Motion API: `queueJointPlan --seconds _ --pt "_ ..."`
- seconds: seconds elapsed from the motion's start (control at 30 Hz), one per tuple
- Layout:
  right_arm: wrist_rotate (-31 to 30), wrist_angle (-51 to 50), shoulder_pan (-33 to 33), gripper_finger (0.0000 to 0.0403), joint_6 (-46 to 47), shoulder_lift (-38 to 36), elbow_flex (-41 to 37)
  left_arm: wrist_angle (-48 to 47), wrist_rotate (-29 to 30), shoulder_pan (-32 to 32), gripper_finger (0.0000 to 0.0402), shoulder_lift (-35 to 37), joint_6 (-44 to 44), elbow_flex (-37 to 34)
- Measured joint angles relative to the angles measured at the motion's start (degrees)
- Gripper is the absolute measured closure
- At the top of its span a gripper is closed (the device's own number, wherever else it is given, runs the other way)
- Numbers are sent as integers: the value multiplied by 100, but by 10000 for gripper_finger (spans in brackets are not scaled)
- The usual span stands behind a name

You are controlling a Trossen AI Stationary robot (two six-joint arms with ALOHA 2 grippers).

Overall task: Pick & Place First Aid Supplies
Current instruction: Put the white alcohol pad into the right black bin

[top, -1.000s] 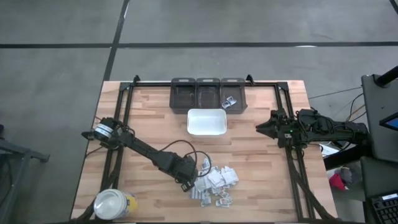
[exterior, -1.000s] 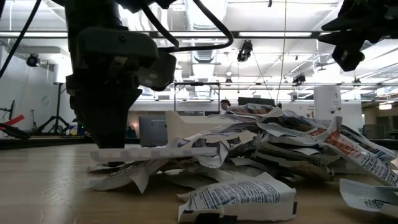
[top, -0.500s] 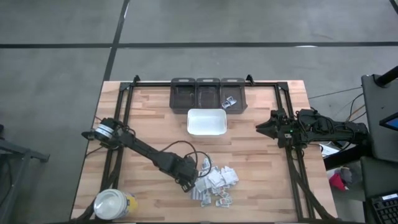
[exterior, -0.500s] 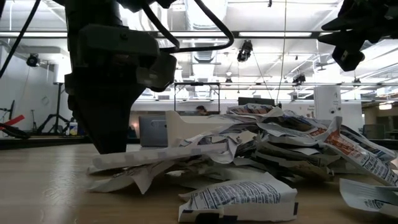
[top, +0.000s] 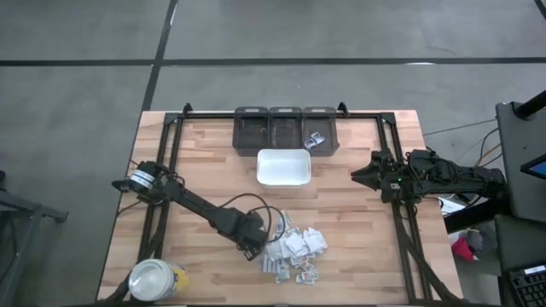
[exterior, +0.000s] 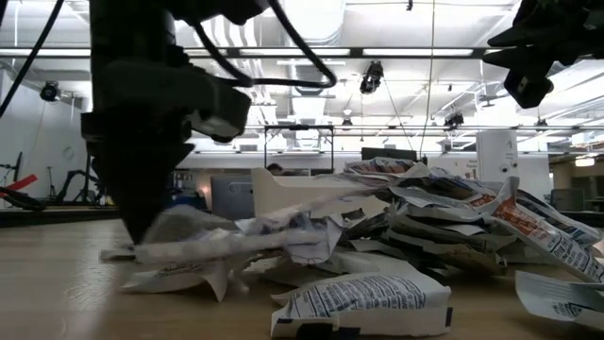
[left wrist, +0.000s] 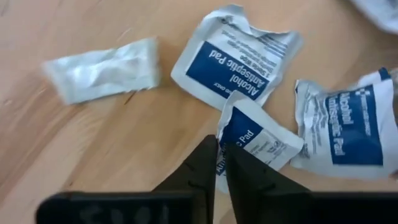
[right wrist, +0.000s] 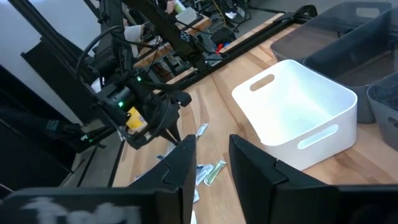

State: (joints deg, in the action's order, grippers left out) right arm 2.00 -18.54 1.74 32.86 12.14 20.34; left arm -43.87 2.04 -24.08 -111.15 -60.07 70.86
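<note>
The first aid supplies point(top: 294, 249) are a heap of small white packets on the table's near middle, also seen in the low view point(exterior: 415, 227). My left gripper point(top: 252, 246) stands at the heap's left edge, fingers down, shut on one white packet with blue print point(left wrist: 258, 142). It also shows in the low view point(exterior: 140, 241). Two more blue-printed packets point(left wrist: 239, 59) and a plain white sachet point(left wrist: 102, 68) lie flat on the wood below. My right gripper point(top: 357, 176) hangs open and empty above the table's right side, and shows in its own view point(right wrist: 211, 158). My left gripper pinches the packet's edge at one corner point(left wrist: 225, 124) between its two fingertips. The fingers come from above, pointing down. The packet trails from the fingertips point(exterior: 226, 244) toward the heap, low over the table. Whether its far end rests on the heap, I cannot tell.
A white tray point(top: 283, 167) stands at mid-table, far of the heap. Three dark bins point(top: 286, 128) line the far edge; the right one holds a few packets point(top: 313, 141). A white-lidded yellow jar point(top: 156, 280) stands at the near left corner.
My left gripper has gone a little toward the table's left edge, staying shut, and has drawn the pinched packet out from the heap's left side. The rest of the heap has kept its place.
</note>
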Motion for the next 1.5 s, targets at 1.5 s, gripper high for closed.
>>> queueJointPlan --seconds 1.5 --pt "-3 -3 0 300 -48 0 0 -295 197 11 401 247 350 507"
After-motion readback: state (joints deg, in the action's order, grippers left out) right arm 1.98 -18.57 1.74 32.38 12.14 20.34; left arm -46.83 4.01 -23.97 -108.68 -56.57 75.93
